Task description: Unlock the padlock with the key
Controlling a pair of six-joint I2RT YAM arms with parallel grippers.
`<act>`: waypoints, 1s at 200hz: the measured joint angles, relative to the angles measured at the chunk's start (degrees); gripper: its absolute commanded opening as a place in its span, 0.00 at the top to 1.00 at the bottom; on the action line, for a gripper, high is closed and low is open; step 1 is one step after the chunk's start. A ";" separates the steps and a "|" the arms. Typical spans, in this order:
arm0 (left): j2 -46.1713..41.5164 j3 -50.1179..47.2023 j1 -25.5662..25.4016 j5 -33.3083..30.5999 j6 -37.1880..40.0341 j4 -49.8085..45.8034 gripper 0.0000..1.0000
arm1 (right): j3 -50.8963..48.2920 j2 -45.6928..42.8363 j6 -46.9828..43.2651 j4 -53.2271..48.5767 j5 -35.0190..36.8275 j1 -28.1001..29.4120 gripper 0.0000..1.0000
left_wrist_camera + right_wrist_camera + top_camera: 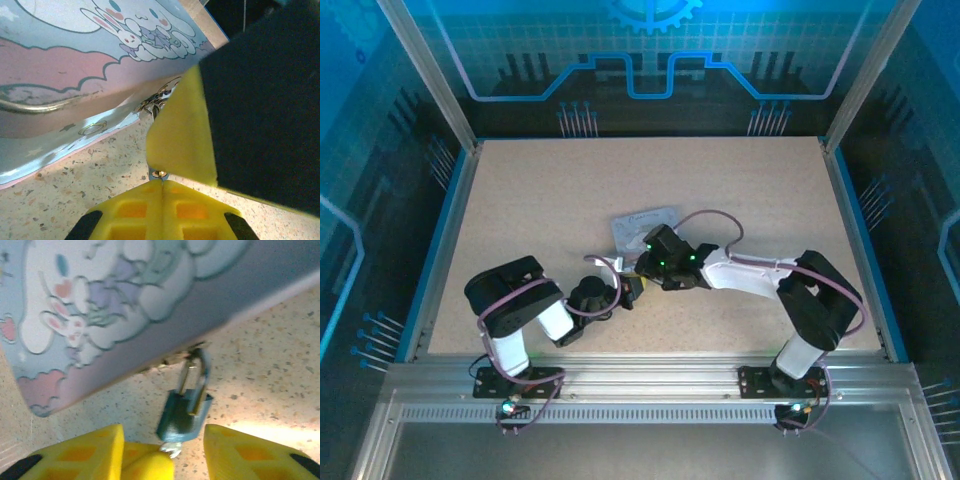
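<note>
Right at the edge of the tin (125, 305), the padlock (184, 412) is hung by its shackle (197, 367), body pointing down over the table (270, 370). The shackle looks popped out of the body, though it's blurry, so it's probably unlocked already. A sliver of metal, taken to be the key (172, 450), is seen right at the padlock's bottom. Whether it's actually in the keyhole can't be told. The key is pinched in the left gripper (162, 189), fingers closed tight on it. The right gripper (164, 440) is spread wide, one finger either side of the padlock, nothing clamped. So key grabbed and lined up with the lock: done. Seating it, turning it and popping the shackle are done too, by the look of it.
</note>
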 measured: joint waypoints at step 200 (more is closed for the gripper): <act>0.81 0.31 -1.09 -1.46 0.96 -0.46 1.00 | 26.75 17.66 -16.04 -31.82 15.21 4.76 0.65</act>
